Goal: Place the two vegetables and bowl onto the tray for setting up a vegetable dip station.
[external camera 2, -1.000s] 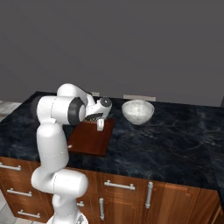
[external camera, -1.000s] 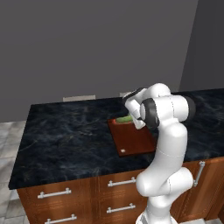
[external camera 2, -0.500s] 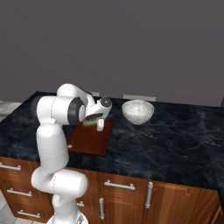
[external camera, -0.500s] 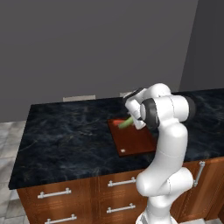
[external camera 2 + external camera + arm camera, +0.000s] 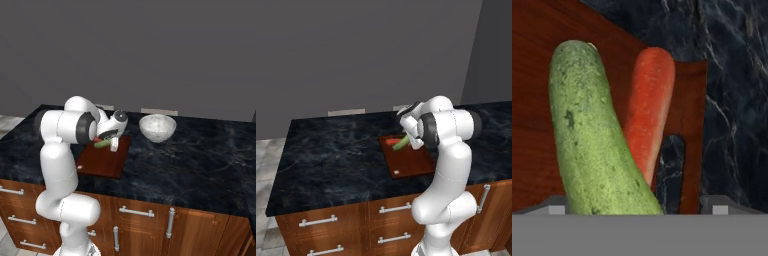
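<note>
The gripper (image 5: pixel 114 144) is seen with its jaws spread wide above the tray (image 5: pixel 416 162), where a second ago they were still closed around the cucumber (image 5: pixel 592 135). The cucumber is still between the fingers, tilted up from the tray, close alongside the carrot (image 5: pixel 649 105), which rests on the wood near the dark handle slot (image 5: pixel 671 170). In the hand view the cucumber is crowded right up to the camera between the fingertips, so the gripper is judged to be not yet clear of it. In the left base view the green end of the cucumber (image 5: pixel 401 144) and the orange of the carrot (image 5: pixel 392 141) are partly hidden by the wrist.

With only the carrot on the tray, one third of the task is taken to be done. The bowl (image 5: pixel 157 127), white and speckled, is left standing on the dark marbled tabletop (image 5: pixel 200 160), near the tray's far corner but apart from it.

Nothing is seen lying between tray and bowl. The free board surface toward the near end looks ample for the bowl, though the vegetables could be nudged if the gripper is lifted carelessly. Two pale stool or chair tops stand behind the tabletop, out of the way.
</note>
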Tool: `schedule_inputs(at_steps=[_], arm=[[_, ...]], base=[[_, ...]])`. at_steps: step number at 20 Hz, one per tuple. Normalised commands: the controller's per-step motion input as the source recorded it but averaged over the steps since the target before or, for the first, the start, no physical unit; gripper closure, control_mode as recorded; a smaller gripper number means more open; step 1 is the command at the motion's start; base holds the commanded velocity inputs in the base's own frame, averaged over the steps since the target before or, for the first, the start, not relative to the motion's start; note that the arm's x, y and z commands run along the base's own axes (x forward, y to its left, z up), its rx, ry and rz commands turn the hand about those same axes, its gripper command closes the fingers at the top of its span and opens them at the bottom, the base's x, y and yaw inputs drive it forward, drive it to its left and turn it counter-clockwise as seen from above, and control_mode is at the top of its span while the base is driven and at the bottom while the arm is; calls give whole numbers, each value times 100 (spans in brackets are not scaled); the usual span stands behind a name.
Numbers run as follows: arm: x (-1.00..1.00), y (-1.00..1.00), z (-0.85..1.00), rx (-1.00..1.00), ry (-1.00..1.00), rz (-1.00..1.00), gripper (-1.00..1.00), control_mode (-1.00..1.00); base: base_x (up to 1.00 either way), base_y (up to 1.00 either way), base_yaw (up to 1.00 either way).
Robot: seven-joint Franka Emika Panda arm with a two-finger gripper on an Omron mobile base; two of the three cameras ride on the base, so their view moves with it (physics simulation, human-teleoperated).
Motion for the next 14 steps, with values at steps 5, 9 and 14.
schedule_inputs(at_steps=[5, 9, 14], arm=[[0, 0, 31, 0, 12, 0, -100, -100], [0, 0, 32, 0, 16, 0, -100, -100], [2, 0, 22, 0, 13, 0, -100, -100]], base=[[0, 0, 0], [0, 0, 0], [0, 0, 0]])
